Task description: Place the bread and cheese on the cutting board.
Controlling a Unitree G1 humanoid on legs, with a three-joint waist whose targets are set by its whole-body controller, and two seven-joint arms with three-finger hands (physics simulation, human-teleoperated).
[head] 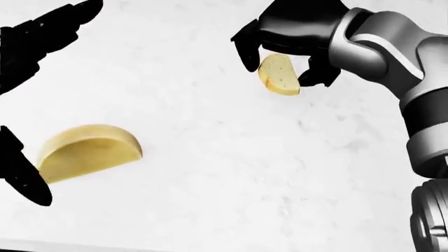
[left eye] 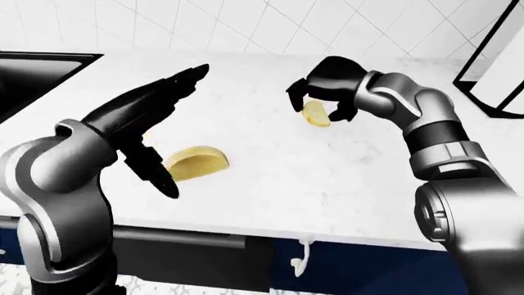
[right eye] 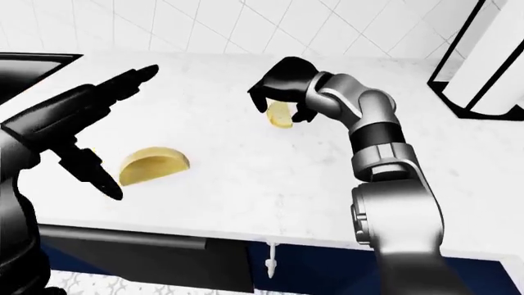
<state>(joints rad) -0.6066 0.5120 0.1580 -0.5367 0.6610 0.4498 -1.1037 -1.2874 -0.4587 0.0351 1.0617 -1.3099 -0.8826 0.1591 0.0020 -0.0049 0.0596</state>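
The right hand (head: 283, 50), upper middle of the head view, pinches the bread slice (head: 279, 75) above the counter (head: 231, 173), while the left hand (left eye: 152, 123) stands open beside the cheese wedge (head: 87, 151) at lower left; no cutting board shows, but grasping the wedge seems next.

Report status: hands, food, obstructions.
Right hand shut on small yellow bread slice. Left hand open beside yellow cheese wedge. Cutting board not in view.
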